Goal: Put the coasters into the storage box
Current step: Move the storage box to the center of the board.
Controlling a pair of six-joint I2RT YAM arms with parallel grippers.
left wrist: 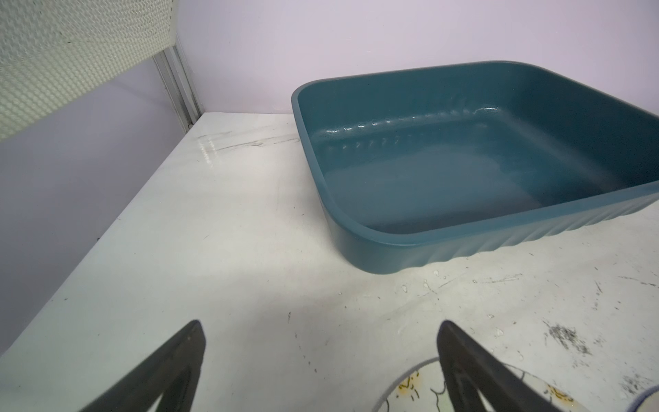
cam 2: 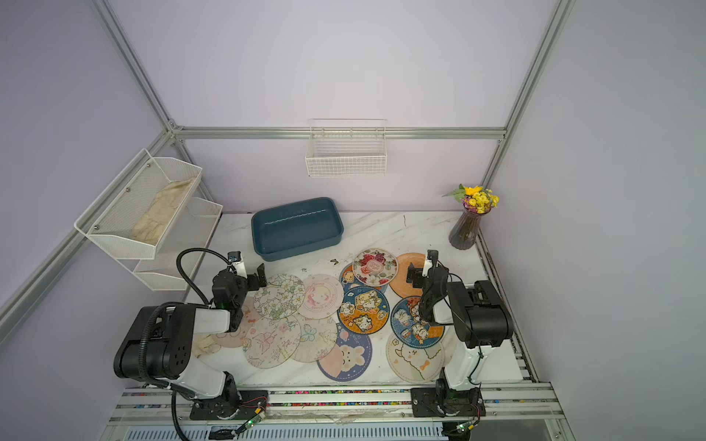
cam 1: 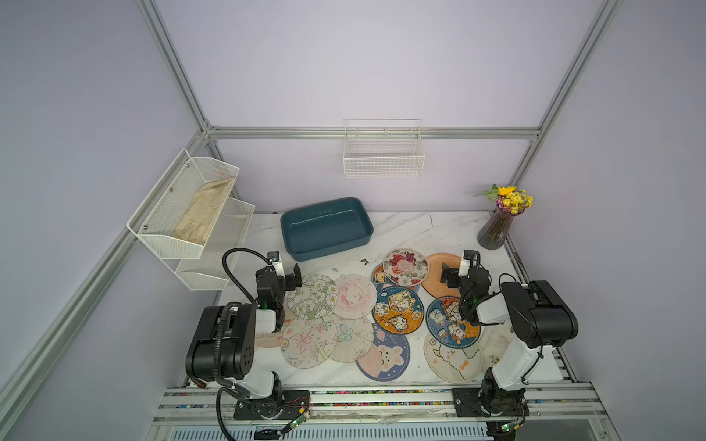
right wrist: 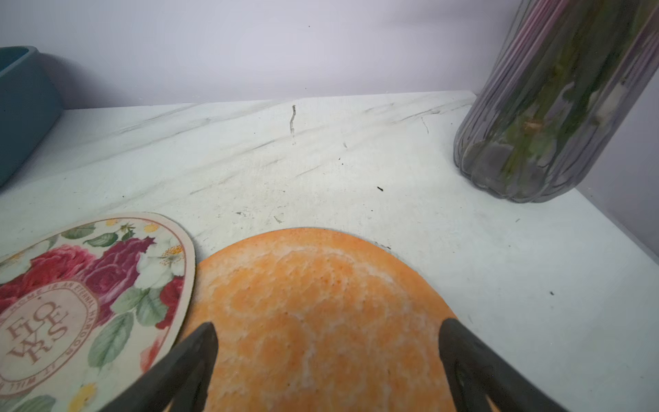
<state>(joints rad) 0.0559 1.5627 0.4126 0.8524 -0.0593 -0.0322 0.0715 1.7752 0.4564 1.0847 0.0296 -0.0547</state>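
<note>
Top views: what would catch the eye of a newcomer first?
The colourful coasters, about a dozen overlapping rounds, cover the near half of the marble table. Behind them stands the empty teal storage box, and a vase of yellow flowers fills the far right corner.

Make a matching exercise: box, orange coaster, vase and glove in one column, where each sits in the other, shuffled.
Things
1. box
2. orange coaster
3. vase
4. glove

Places
a. in the mesh wall shelf
b. back right corner of the table
c. below the right gripper, jaws open
d. back of the table, empty

Pairs: 1-d, 2-c, 3-b, 4-a
</note>
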